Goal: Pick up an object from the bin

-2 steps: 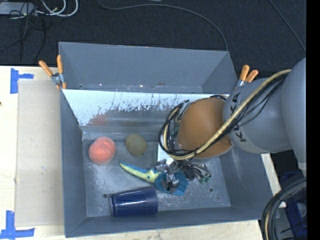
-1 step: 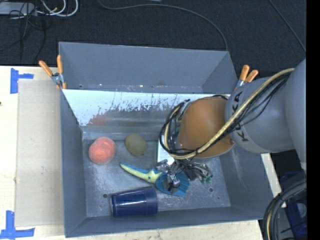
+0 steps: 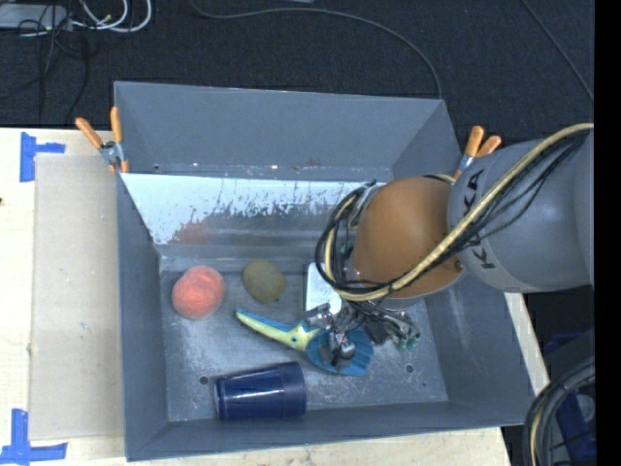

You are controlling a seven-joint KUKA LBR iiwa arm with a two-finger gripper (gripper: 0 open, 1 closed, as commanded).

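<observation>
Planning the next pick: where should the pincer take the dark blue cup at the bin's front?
Probably mid-body on the dark blue cup, from above, closing front to back: it lies on its side, axis left to right. The bin's front wall sits close.

A dark speckled floor (image 3: 291,37), perhaps carpet, spans the top, with pale cables (image 3: 109,3) looping at upper left.
</observation>
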